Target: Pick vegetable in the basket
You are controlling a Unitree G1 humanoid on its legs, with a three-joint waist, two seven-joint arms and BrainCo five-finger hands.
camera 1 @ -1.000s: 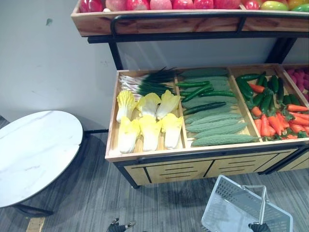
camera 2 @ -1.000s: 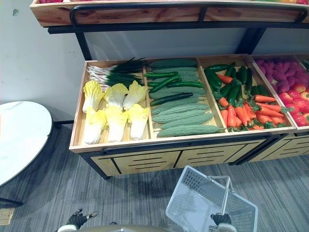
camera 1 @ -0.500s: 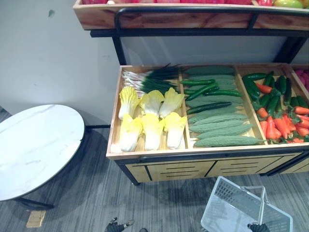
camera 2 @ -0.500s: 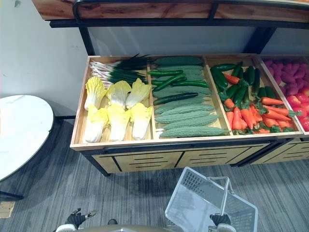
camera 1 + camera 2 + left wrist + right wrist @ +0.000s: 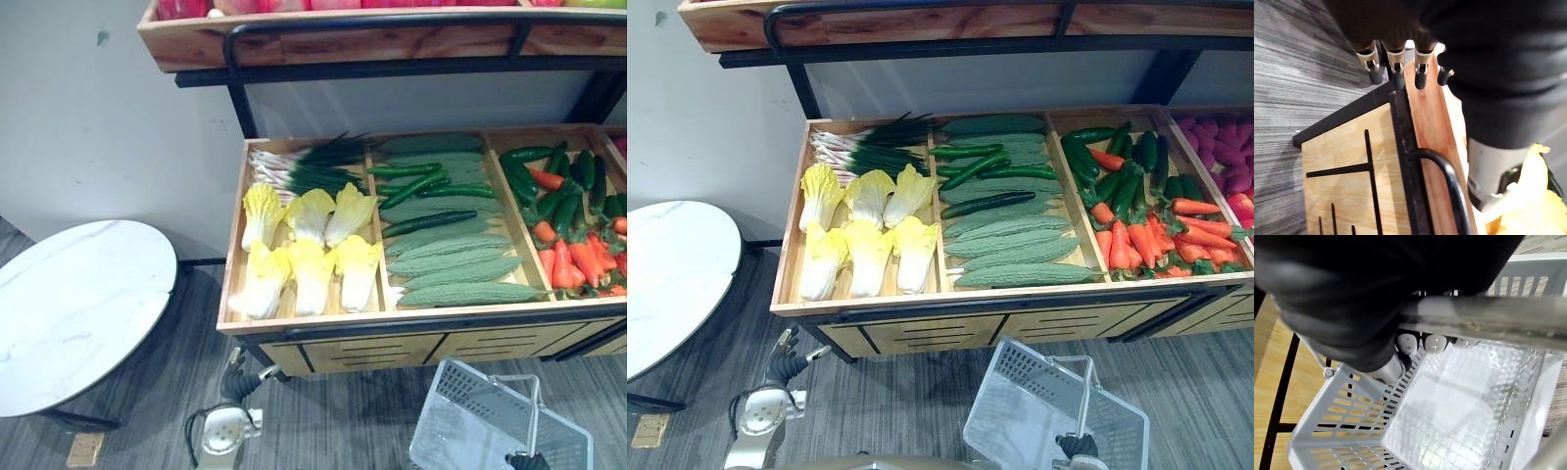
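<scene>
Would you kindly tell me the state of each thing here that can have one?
Basket: empty, held by its handle.
Right hand: shut on the handle.
Left hand: open, holding nothing, by the stand's front corner.
Cabbages: lying in the stand's left bin, untouched.
Cucumbers: lying in the middle bin, untouched.
</scene>
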